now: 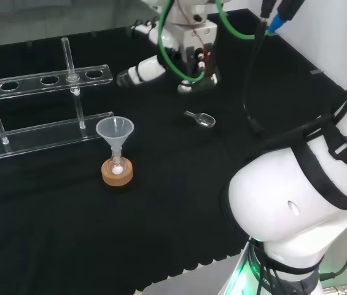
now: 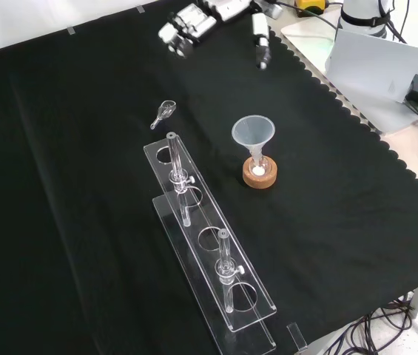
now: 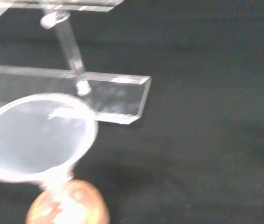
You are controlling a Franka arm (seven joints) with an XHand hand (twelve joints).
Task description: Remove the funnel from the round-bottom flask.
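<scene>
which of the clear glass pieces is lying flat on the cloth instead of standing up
The small glass spoon, lying alone on the bare cloth near the end of the rack; the funnel and the rack's tubes stand upright.

Lighting is even and bright from overhead; the black tabletop (image 2: 83, 185) absorbs most of it and shows almost no cast shadows. The head and front views are sharp except for the moving hand. Soft white glare runs along the edges of the clear rack (image 2: 216, 259) and the rim of the funnel (image 1: 115, 130), both well apart from the robot hand (image 1: 142, 70). In the wrist view the funnel (image 3: 36, 135) and cork stand (image 3: 68, 205) are out of focus, smeared by blur, with pale highlights on the rack (image 3: 99, 93).
</scene>
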